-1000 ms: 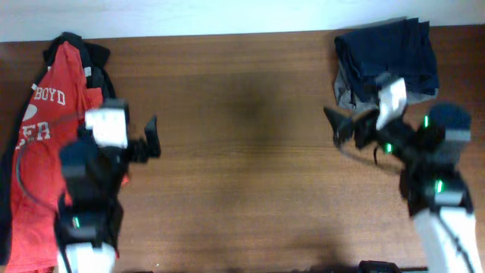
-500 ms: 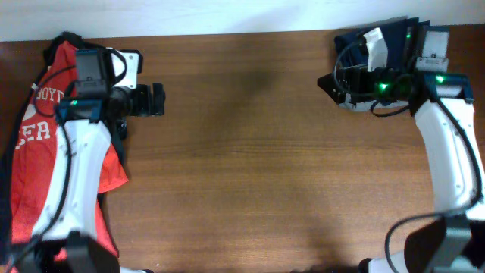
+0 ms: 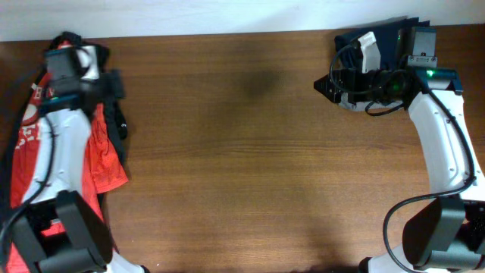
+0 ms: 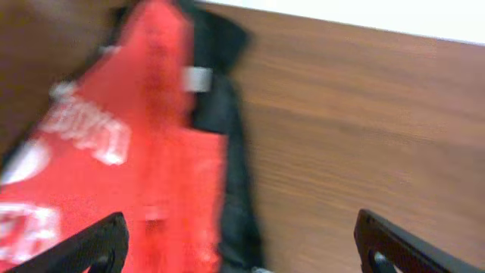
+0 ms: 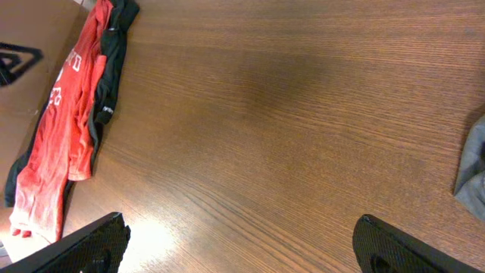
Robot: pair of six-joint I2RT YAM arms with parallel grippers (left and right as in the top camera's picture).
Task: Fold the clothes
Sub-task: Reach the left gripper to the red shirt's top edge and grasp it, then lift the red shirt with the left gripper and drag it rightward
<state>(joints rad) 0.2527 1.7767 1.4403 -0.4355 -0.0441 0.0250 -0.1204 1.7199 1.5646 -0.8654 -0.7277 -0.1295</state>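
The orange-red T-shirt (image 3: 106, 163) with white lettering lies crumpled at the far left of the table, partly under my left arm. It also shows in the left wrist view (image 4: 151, 152) and the right wrist view (image 5: 68, 129). My left gripper (image 3: 114, 82) is open and empty; it hovers over the shirt's right edge near the back of the table. In the left wrist view the open fingers (image 4: 242, 250) straddle that edge. My right gripper (image 3: 327, 85) is open and empty at the back right, over bare wood (image 5: 242, 243), far from the shirt.
A black garment (image 3: 117, 121) lies under and beside the shirt and shows in the left wrist view (image 4: 227, 114). A pile of dark navy clothes (image 3: 386, 45) sits at the back right under my right arm, with grey cloth (image 5: 474, 163) at its edge. The table (image 3: 242, 167) is brown wood.
My left arm has swung back and left, bringing its gripper over the shirt's upper right edge. My right arm has come down toward the back right and then shifted slightly left.
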